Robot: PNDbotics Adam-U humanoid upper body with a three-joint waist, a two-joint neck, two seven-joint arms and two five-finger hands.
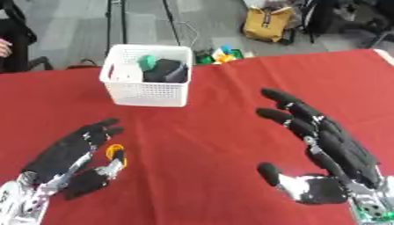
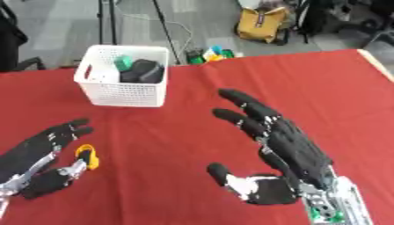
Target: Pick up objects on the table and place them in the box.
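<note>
A white perforated basket (image 1: 147, 92) stands at the back left of the red table (image 1: 223, 88). Inside it lie a black object (image 1: 165, 71) and a green object (image 1: 147, 60). My left hand (image 1: 65, 151) rests open at the lower left with its fingers straight, and a small orange piece (image 1: 115, 152) shows beside its thumb. On the right, my right hand (image 1: 331, 145) is open too, palm facing left, fingers stretched toward the far side, nothing in it. Both hands are well short of the basket.
Beyond the table's far edge sit small colourful toys (image 1: 221, 54) on the floor, a yellow bag (image 1: 265, 23) and tripod legs (image 1: 115, 22). A person's hand shows at the far left edge (image 1: 4, 47).
</note>
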